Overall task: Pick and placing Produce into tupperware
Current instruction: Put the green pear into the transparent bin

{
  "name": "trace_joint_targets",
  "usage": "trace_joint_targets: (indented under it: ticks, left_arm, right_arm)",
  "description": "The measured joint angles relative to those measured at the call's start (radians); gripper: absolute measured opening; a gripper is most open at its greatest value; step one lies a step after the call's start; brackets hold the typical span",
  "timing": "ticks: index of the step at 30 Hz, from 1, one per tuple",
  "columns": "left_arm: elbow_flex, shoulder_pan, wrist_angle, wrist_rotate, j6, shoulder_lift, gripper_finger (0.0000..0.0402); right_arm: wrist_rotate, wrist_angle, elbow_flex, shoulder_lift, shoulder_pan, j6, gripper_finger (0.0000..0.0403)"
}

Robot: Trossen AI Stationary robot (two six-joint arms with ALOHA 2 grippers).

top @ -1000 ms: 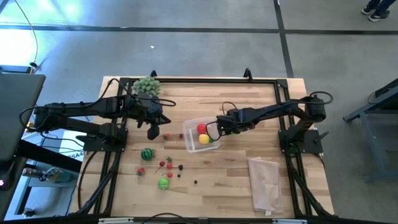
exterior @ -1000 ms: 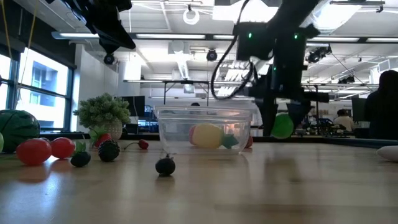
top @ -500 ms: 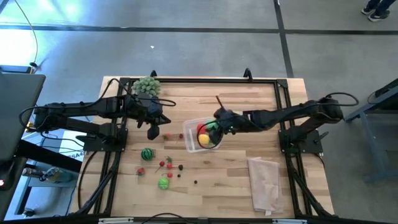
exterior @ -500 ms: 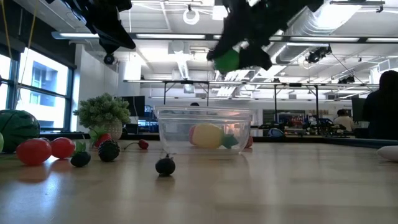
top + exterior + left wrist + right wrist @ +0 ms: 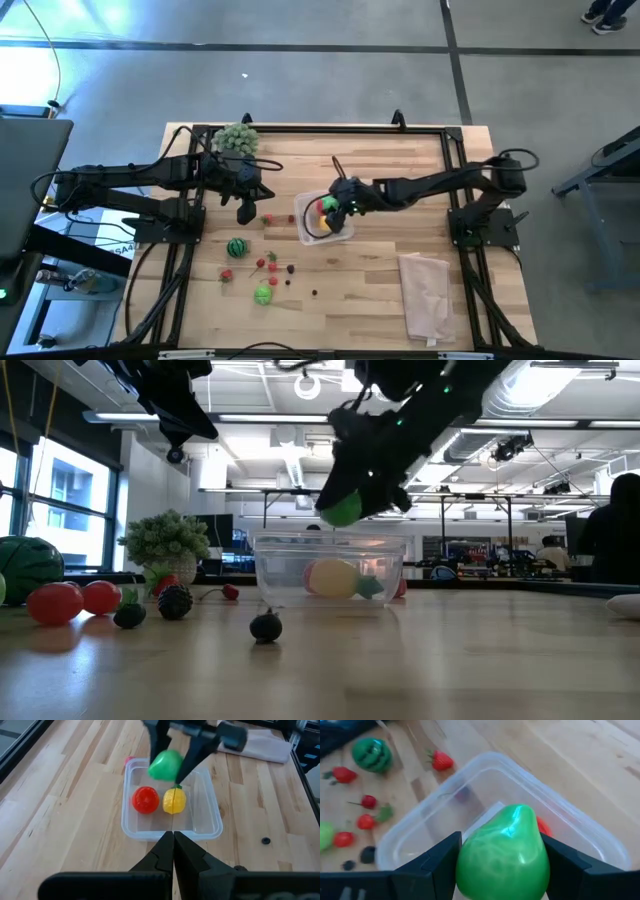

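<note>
The right gripper [image 5: 335,205] hangs over the tupperware [image 5: 305,232], its two fingers clamped on a green pear-shaped fruit [image 5: 503,854] that bulges between them. In the low view the green fruit [image 5: 342,509] sits in the air just above the container's rim, not touching it. From the left wrist view the fruit [image 5: 165,765] hovers above the container's far wall, at about 12 o'clock from the two pieces already inside: a red round fruit [image 5: 145,799] and a yellow fruit [image 5: 174,800], side by side on the clear floor and touching or nearly so.

The left gripper [image 5: 246,212] waits at about 9 o'clock from the tupperware, raised off the table, its fingers [image 5: 187,855] pressed together with nothing between them.

More produce lies on the wood at roughly 7 to 8 o'clock from the container: a dark-striped green ball [image 5: 236,247], a light green fruit [image 5: 262,294], and small red pieces [image 5: 273,266] between them. A folded beige cloth [image 5: 425,292] lies at about 4 o'clock, well apart, and a bushy pale-green plant [image 5: 236,137] stands near the table's far edge.
</note>
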Motion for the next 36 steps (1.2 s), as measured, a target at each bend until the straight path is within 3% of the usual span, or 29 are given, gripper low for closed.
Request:
trace_joint_targets:
  ticks: [17, 36]
  left_arm:
    - [0.0, 0.0, 0.0, 0.0, 0.0, 0.0, 0.0001]
    - [0.0, 0.0, 0.0, 0.0, 0.0, 0.0, 0.0001]
  right_arm:
    - [0.053, -0.289, 0.205, 0.186, 0.01, -0.169, 0.0218]
    - [0.165, -0.449, 0.205, 0.187, 0.144, 0.077, 0.0218]
